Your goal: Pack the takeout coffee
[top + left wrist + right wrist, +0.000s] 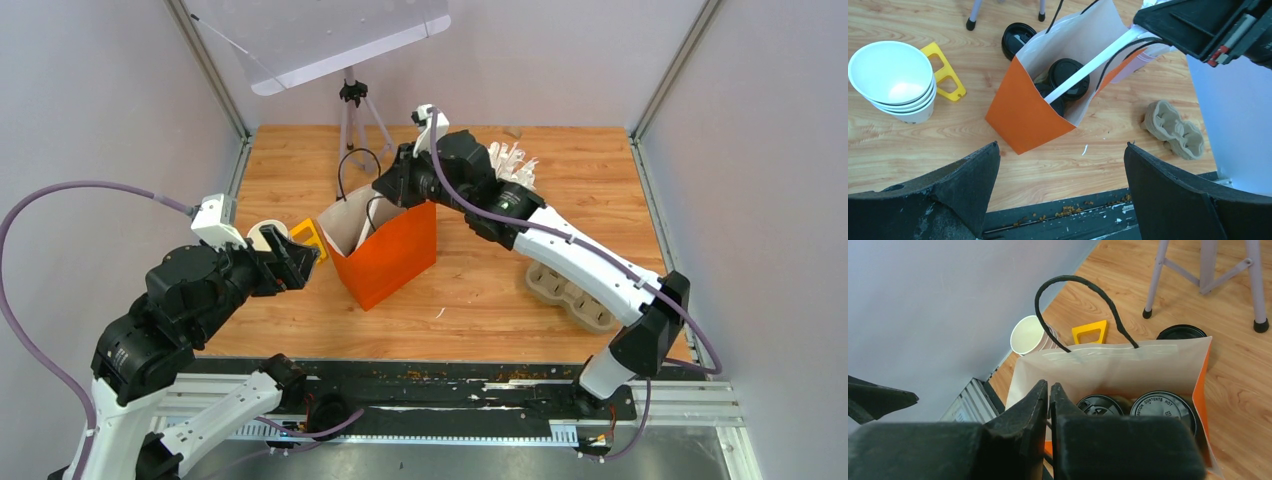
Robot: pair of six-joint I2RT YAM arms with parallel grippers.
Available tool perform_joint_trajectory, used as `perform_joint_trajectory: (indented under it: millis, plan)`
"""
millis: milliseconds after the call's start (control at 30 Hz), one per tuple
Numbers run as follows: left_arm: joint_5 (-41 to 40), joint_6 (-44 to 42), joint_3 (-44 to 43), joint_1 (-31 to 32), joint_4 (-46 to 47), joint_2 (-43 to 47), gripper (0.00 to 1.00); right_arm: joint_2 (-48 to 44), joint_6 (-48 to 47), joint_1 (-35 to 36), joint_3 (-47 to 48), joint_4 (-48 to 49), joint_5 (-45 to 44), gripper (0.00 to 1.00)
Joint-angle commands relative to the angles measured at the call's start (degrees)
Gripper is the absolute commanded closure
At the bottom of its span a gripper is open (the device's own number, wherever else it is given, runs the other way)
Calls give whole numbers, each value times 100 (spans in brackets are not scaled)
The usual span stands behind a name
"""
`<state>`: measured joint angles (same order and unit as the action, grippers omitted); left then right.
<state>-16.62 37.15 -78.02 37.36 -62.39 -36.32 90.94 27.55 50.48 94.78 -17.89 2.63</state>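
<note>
Looking into the orange paper bag (395,258), where do we find the takeout coffee?

We find two lidded cups (1162,407) standing side by side at the bottom, black lids up. The bag stands upright near the middle of the wooden table (600,190), with its mouth open.

What do we make of the right gripper (1049,390)?

We see it over the far side of the bag's mouth with its jaws pressed together. In the left wrist view a white straw runs from inside the bag straight up into those jaws. We read that as a pinch on the straw.

And the left gripper (297,258)?

We see its jaws spread wide with nothing between them. It hangs above the table to the left of the bag, just beside a stack of lidless white cups (893,75).

What else do we have around the bag?

We have a loose black lid (1015,40) lying flat behind the bag and partly hidden by it. A yellow plastic piece (932,49) lies against the stack of cups, on the side towards the bag. A brown pulp tray (1175,130) lies well off to the bag's right, partly under the right arm in the top view. White straws (512,160) poke up behind that arm, and we cannot see what holds them. A tripod (352,115) stands at the back of the table.
</note>
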Motion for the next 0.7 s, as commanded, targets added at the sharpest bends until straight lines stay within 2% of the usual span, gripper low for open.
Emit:
perform_joint_trajectory:
  millis: [0, 167, 300, 467, 667]
  plan:
    - [53, 64, -91, -1, 15, -31, 0, 203, 168, 14, 99, 330, 386, 86]
    - [-4, 65, -81, -1, 8, -33, 0, 313, -491, -100, 786, -737, -75, 60]
    - [-37, 47, -92, -1, -8, -20, 0, 13, -1093, -365, 1020, -1264, -639, 44]
    - [-72, 56, -117, 1, -10, 6, 0, -411, -1863, -820, 630, -1408, -1209, 43]
    - [-61, 0, -200, 2, -94, -39, 0, -371, -3169, -1249, 430, -1473, -1284, 44]
